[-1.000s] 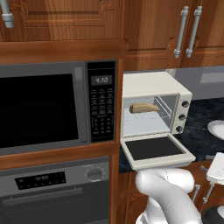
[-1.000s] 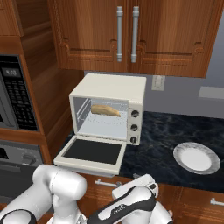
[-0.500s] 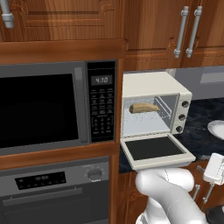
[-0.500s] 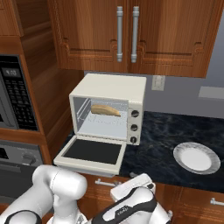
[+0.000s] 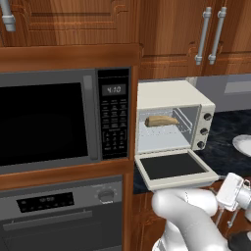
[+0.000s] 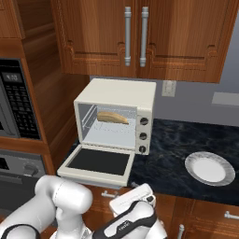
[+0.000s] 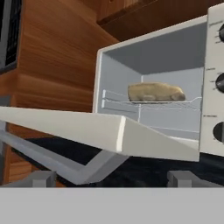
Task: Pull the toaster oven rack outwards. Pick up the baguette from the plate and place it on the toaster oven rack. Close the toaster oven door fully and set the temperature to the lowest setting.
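In the left base view, the cream toaster oven (image 5: 171, 117) sits on the dark counter, just beside the big microwave (image 5: 63, 120). The toaster oven door (image 5: 174, 168) hangs open and lies flat. The baguette (image 5: 161, 121) rests inside on the toaster oven rack (image 5: 169, 128)

In the right base view, the same oven has its door down and the bread on the rack inside. Three dark knobs (image 6: 143, 135) run down its right front. The white plate (image 6: 210, 168) sits on the counter (image 6: 177, 154), well apart to the right

In the hand view, the gripper (image 7: 111, 178) is low, below the open door's edge. Its two grey fingertips (image 7: 39, 178) stand spread wide apart and hold nothing. The baguette lies on the rack beyond the door
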Robot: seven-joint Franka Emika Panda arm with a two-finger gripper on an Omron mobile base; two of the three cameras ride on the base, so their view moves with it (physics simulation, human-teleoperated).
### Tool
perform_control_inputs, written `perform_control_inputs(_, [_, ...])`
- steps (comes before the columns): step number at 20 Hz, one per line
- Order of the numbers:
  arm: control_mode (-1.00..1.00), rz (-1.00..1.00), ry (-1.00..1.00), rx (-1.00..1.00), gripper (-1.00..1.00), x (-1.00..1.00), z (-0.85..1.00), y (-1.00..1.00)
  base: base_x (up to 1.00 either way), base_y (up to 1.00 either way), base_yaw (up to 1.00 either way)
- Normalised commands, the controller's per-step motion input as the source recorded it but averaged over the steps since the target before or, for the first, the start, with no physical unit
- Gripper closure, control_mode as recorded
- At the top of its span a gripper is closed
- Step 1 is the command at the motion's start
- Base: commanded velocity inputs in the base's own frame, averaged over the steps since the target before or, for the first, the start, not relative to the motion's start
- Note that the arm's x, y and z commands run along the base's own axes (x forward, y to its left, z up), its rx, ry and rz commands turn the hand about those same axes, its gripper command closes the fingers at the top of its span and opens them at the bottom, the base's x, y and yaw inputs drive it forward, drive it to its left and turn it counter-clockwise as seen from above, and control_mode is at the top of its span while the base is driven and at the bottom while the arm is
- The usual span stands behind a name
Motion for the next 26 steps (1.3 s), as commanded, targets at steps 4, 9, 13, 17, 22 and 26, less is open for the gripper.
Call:
perform_control_inputs(4, [-1.0,-0.04,0.0,-0.02,-1.0,0.14,0.14,0.27,0.0,0.0,0.0])
perform_control_inputs(9, [-1.0,-0.02,0.0,-0.04,-1.0,0.04,0.19,0.26,0.0,0.0,0.0])
perform_control_inputs(13, [-1.0,-0.02,0.0,-0.01,-1.0,0.07,0.64,0.17,0.0,0.0,0.0])
perform_control_inputs(17, [-1.0,-0.09,0.04,-0.08,-1.0,0.12,0.99,0.09,0.0,0.0,0.0])
perform_control_inputs(22, [-1.0,-0.16,0.17,-0.28,-1.0,0.45,1.0,0.41,0.0,0.0,0.0])
perform_control_inputs(26, [-1.0,-0.23,0.3,-0.16,-1.0,-0.16,0.63,-0.16,0.0,0.0,0.0])
